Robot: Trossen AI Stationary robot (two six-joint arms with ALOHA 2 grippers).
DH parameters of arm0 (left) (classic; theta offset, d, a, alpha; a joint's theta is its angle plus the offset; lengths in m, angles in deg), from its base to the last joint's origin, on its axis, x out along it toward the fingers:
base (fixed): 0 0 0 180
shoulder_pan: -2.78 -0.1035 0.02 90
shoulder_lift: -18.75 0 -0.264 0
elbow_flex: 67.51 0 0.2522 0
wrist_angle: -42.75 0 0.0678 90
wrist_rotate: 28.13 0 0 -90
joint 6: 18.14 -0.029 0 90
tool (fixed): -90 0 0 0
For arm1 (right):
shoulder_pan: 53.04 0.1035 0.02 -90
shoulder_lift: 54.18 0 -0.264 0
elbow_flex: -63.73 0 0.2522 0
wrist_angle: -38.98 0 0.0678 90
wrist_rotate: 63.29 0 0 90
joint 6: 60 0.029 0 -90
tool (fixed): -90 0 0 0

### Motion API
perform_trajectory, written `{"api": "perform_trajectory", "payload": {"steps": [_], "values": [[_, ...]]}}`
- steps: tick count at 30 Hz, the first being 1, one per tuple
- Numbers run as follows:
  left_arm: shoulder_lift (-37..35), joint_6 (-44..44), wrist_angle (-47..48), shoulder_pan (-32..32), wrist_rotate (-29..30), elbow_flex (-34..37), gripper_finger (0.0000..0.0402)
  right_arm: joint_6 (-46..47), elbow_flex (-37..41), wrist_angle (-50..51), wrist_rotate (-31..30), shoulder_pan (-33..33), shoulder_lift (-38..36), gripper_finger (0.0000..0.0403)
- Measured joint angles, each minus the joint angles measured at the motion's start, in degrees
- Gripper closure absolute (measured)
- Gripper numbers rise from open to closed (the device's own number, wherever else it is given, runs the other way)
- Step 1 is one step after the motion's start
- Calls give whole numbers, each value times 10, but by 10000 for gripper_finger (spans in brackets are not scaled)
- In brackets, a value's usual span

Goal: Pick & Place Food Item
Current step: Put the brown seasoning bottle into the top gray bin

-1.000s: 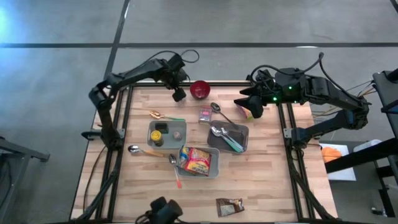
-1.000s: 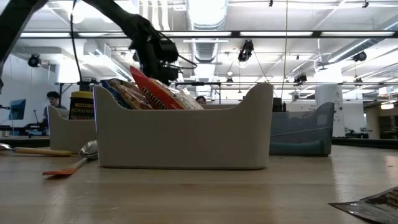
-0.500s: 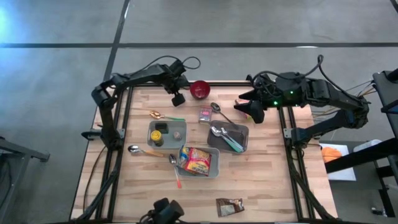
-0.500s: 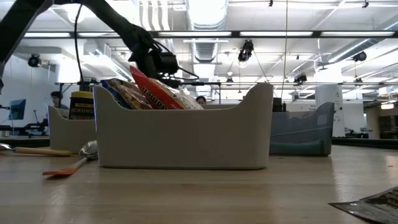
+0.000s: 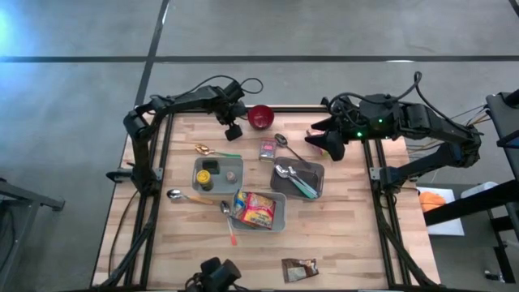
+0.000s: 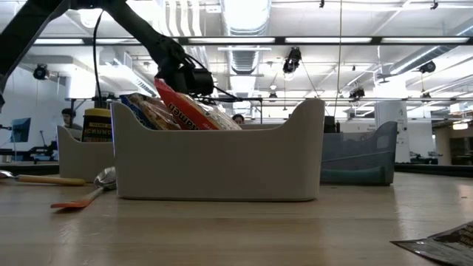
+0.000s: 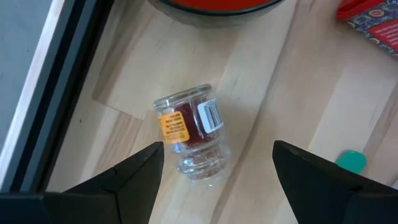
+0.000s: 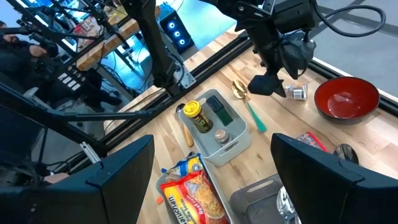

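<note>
A small clear glass jar with red contents and an orange and white label lies on its side on the wooden table, near the far left corner. My left gripper hangs open above it, pointing steeply down, with its fingers on either side and clear of the glass. The same gripper shows beside the red bowl in the high view, where it covers the jar. My right gripper stands open, high over the table's far right, holding nothing.
A light tray holds a yellow-lidded bottle, and another holds a snack bag. A dark tray holds spoons. A red packet, loose spoons and a packet at the near edge lie on the wood.
My left gripper has sunk toward the jar at the table's far left, with its fingers still apart. The jar has stayed where it lay.
</note>
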Motion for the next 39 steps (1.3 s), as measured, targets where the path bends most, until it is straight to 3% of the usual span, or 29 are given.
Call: {"api": "perform_trajectory", "payload": {"steps": [10, 33, 39], "values": [[0, -3, -39, -1, 16, 47, 96, 0, 0, 0, 0, 6, 0, 86], [17, -18, -73, -4, 21, 57, 97, 0, 0, 0, 0, 6, 0, 86], [28, -8, -70, -4, 22, 57, 135, 0, 0, 0, 0, 6, 0, 86]]}}
